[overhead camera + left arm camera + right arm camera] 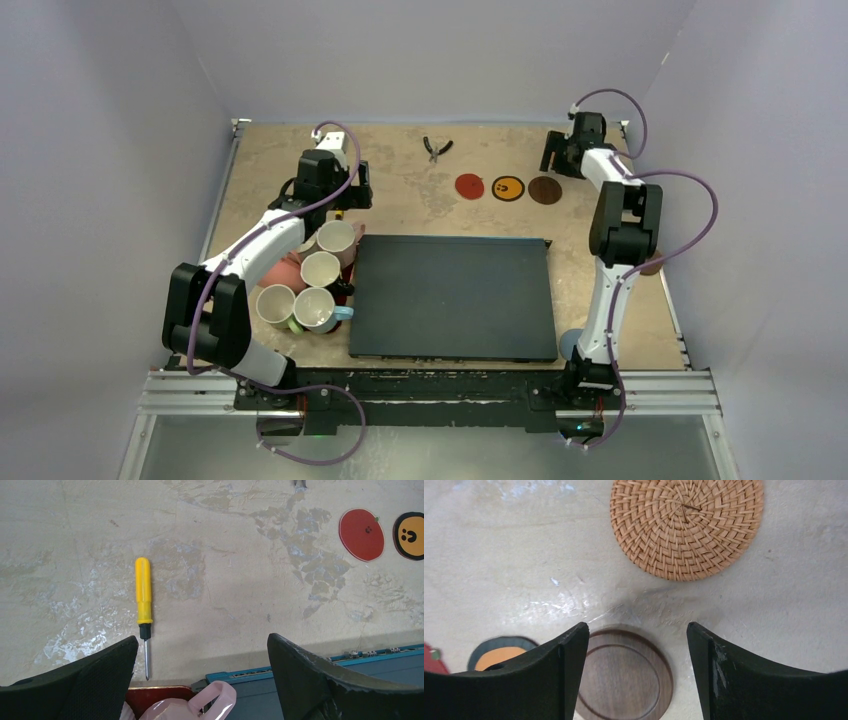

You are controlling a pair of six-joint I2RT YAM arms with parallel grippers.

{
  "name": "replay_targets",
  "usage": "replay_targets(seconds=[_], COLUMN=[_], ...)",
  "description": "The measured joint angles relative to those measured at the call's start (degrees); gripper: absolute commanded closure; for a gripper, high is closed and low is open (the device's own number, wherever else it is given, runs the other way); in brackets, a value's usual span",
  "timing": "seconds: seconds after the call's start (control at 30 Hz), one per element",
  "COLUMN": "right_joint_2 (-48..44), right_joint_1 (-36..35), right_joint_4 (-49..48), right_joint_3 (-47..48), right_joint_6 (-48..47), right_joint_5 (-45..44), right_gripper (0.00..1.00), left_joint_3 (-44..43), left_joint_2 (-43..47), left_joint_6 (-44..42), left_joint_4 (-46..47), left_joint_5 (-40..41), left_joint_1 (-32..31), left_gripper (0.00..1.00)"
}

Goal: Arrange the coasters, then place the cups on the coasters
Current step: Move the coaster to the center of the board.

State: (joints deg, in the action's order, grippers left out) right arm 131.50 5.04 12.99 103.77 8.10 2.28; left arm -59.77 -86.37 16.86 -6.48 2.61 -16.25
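Coasters in a row at the far side: red coaster [468,185], yellow coaster [508,187], dark brown coaster [545,190], grooved wood; woven coaster [686,527] just beyond it. Cups [320,268] cluster left of black mat [455,297]. Right gripper [637,630] hangs by the brown one, jaws spread, empty. Left gripper [202,640] spread near the cups. Worn tan table [400,190], pale walls.

The worn bench [400,205] is carrying a black mat [455,297] at its centre, with pliers [436,148] lying at 12 o'clock, a red coaster [468,185], yellow coaster [508,188] and dark brown coaster [545,190] sitting in a row at 1 o'clock, and a red tray [150,696] resting at 9 o'clock with a yellow screwdriver [143,597] lying just beyond it.
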Motion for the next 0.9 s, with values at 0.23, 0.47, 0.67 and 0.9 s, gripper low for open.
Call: replay_targets(seconds=[0.23, 0.47, 0.67, 0.9], right_joint_2=[-3.41, 4.55, 8.87, 9.49], right_joint_1=[-0.15, -0.15, -0.15, -0.02], right_joint_4=[-3.98, -4.24, -4.52, -4.31], right_joint_3=[-0.48, 10.32, 12.22, 12.92], right_joint_6=[0.85, 1.7, 1.7, 0.7], right_joint_5=[0.15, 0.22, 0.33, 4.44], right_gripper=[0.19, 0.14, 0.14, 0.15], left_joint_3=[0.0, 0.0, 0.0, 0.0], left_joint_2=[0.0, -0.72, -1.62, -1.95], left_joint_6=[-0.04, -0.07, -0.11, -0.11], left_joint_4=[0.02, 0.02, 0.0, 0.0], left_joint_5=[0.44, 0.61, 0.61, 0.59], left_joint_1=[0.0, -0.02, -0.02, -0.07], left_gripper=[0.04, 0.05, 0.05, 0.05])
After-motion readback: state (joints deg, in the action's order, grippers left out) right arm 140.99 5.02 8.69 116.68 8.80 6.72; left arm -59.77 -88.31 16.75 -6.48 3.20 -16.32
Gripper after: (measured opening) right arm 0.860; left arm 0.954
